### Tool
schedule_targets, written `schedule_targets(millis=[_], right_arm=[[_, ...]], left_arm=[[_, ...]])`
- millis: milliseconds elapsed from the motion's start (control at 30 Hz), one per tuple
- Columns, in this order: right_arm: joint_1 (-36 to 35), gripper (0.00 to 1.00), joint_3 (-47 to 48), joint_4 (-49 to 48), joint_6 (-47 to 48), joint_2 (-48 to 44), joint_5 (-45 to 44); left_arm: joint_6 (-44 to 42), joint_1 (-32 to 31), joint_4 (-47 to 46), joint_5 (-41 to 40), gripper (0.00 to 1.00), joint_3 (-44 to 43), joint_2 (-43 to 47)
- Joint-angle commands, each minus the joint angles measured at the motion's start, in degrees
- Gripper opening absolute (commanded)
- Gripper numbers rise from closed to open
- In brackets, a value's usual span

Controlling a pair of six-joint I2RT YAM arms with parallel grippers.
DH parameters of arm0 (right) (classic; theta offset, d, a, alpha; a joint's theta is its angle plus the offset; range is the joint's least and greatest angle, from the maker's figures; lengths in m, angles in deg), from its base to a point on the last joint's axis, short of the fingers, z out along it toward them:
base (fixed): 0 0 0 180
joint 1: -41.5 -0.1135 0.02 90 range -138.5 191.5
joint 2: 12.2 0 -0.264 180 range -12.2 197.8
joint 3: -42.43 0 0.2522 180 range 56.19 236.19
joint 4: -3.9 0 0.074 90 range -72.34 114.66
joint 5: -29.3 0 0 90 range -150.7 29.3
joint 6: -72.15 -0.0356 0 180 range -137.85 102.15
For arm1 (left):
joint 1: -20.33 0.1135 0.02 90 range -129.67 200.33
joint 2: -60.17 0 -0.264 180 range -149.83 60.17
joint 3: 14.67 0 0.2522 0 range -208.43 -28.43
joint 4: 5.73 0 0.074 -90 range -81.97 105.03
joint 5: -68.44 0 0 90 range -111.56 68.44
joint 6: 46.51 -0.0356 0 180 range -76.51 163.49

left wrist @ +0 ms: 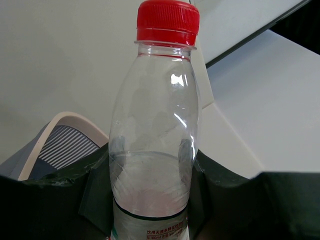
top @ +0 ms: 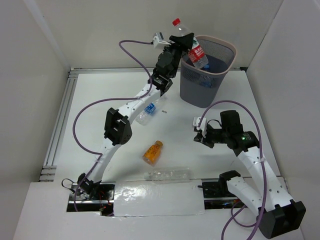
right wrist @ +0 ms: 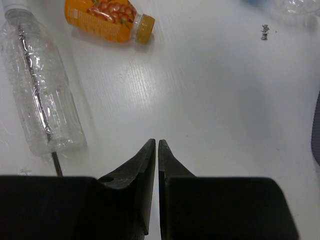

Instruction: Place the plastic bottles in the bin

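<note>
The right arm is crouching nearest, elbow bent, the right pincer hanging pressed together, empty, above the worktop. Farther off, the left arm is stretching out long, the left pincer clamping the red-capped bottle, tilted, over the bin rim.

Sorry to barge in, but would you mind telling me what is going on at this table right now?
The left gripper holds a red-capped clear bottle up at the rim of the grey mesh bin, not yet released. The right gripper is shut and empty above the table. An orange bottle, a label-free bottle and a blue-labelled bottle lie on the table.
</note>
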Motion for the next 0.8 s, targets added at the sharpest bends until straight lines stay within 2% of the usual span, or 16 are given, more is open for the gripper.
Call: schedule_targets(millis=[0,133,267,333,600,767], right_arm=[[0.53,0.13,-0.17,-1.97,-0.96,-0.53,1.24],[0.53,0.13,-0.17,-1.97,-0.96,-0.53,1.76],[1.05,0.14,-0.17,-1.97,-0.96,-0.53,1.76],[1.06,0.14,-0.17,-1.97,-0.96,-0.53,1.76],[1.06,0.14,-0.17,-2.5,-1.48,-0.53,1.76],[1.06,0.16,-0.17,-2.5,-1.48,-0.53,1.76]], left_arm=[[-3.91,-0.34,-3.08,-2.16,0.25,-2.71,-1.9],[-4.44,-0.34,-1.59,-2.16,0.24,-1.13,-1.29],[-8.57,-0.34,0.7,-2.77,0.21,0.62,0.64],[-9.8,-0.34,2.53,-3.47,0.16,1.34,1.52],[-16.04,-0.87,6.94,-3.48,0.13,2.57,3.36],[-16.66,-0.87,8.69,-4.0,0.13,3.53,3.99]])
